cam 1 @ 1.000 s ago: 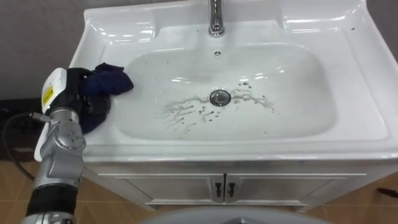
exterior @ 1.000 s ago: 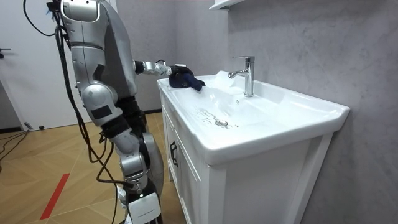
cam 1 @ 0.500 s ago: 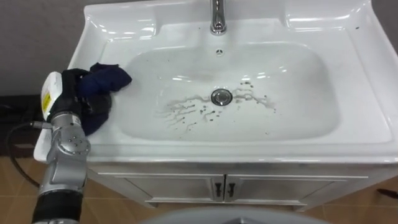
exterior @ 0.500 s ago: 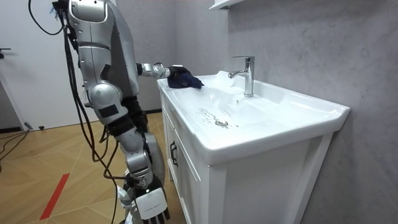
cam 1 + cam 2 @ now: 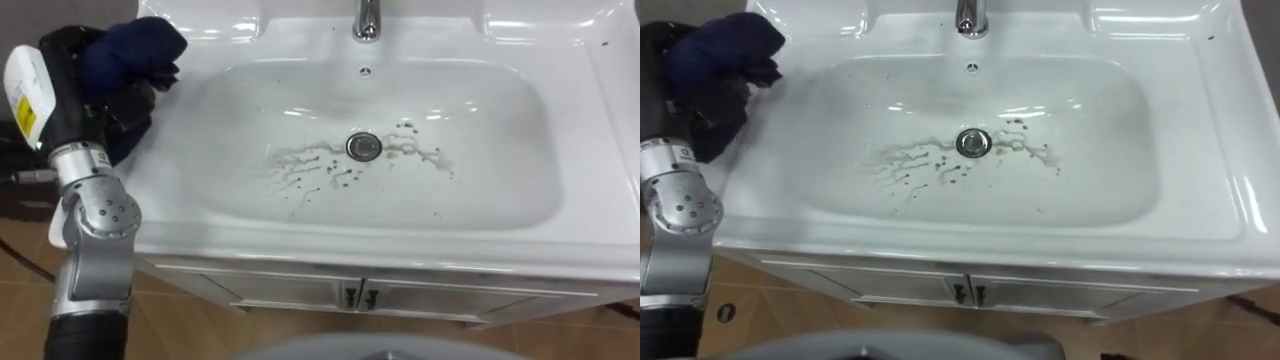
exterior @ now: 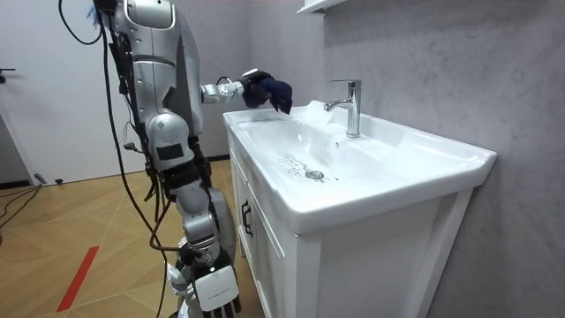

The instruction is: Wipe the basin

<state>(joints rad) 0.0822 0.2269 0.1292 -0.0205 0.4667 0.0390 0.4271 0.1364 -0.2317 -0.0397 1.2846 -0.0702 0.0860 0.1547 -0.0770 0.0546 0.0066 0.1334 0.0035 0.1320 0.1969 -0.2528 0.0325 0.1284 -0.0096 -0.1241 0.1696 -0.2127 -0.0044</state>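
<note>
White basin (image 5: 590,215) on its cabinet (image 6: 265,247) spans my frame, with the faucet (image 5: 367,20) at top centre. Upper left: dark blue cloth (image 5: 135,45), bunched, left hand (image 5: 72,95) clenched round it (fingers half buried in folds). Its forearm hides the lower-left rim. Drain (image 5: 363,146) mid-frame, dark specks (image 5: 305,180) around it. The room view shows the cloth held clear above the rim; from the eye views I can't tell.

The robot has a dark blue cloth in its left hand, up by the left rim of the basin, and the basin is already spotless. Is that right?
Not quite: the basin is not spotless. The left eye view shows dark specks and streaks around the drain. The rest is right: the left hand holds the dark blue cloth by the basin's left rim.
</note>
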